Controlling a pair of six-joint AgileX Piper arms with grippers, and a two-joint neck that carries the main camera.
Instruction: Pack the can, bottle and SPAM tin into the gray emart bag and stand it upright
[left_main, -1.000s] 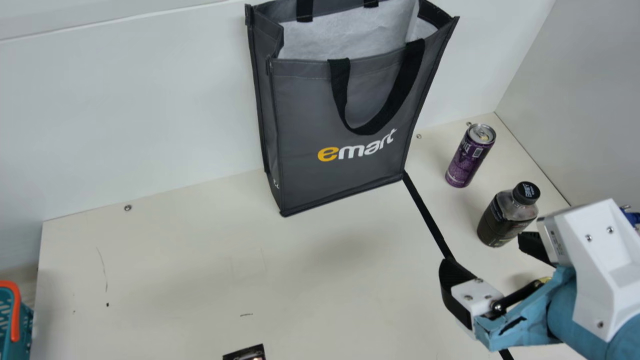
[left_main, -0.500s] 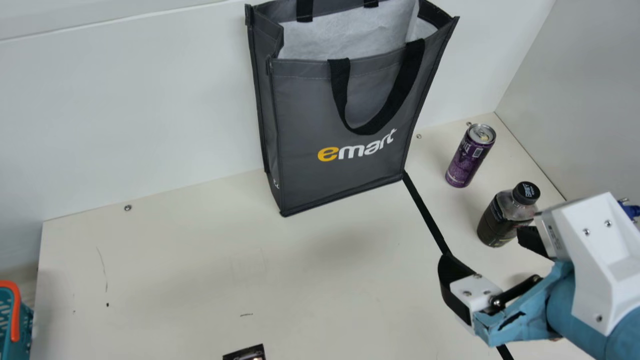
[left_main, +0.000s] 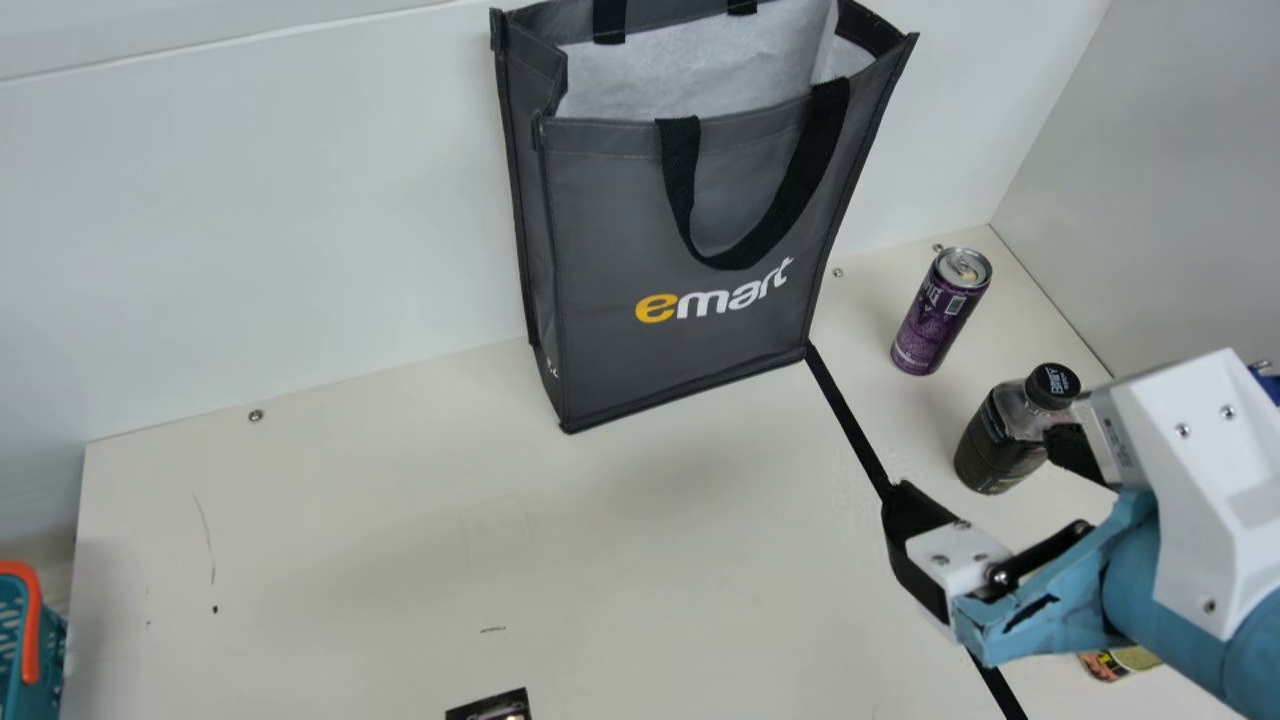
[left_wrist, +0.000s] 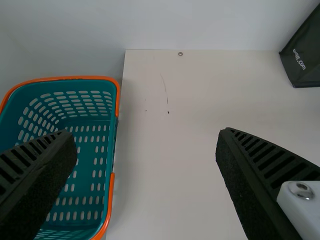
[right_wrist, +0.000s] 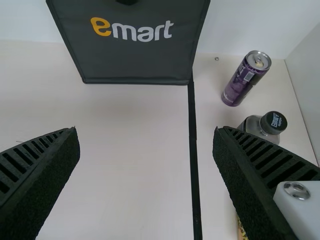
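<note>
**Bag upright, three goods outside it, both grippers unladen**

The gray emart bag (left_main: 620, 220) stands upright on the table (left_main: 350, 520), near the far wall (left_main: 250, 220). Its mouth faces up, presumably so goods can be lowered in; white lining (left_main: 680, 80) is visible inside. The can (left_main: 930, 315) stands at the far right, with the bottle (left_main: 1000, 445) upright and nearer. Nearer again lies a partly hidden printed item, probably the SPAM tin (left_main: 1112, 665). All three are right of the black strip (left_main: 850, 420), a grouping that appears to suit the right arm.

The right gripper (left_main: 975, 468) has its fingers spread with nothing between them, fit for a first pick. Its target cannot be certified (the bottle would be my guess). The left gripper (left_wrist: 146, 134) also holds nothing, its fingers wide apart; it seems to be in reserve. Packing is judged to be at its outset.

On comparison, the main view gives the bag's open top, whereas the right wrist view cuts it off above the logo. That wrist view instead puts the bottle beyond one finger, outside the gap. The left wrist view looks into the teal basket (left_wrist: 75, 78), at left; the main view catches merely its edge.
</note>
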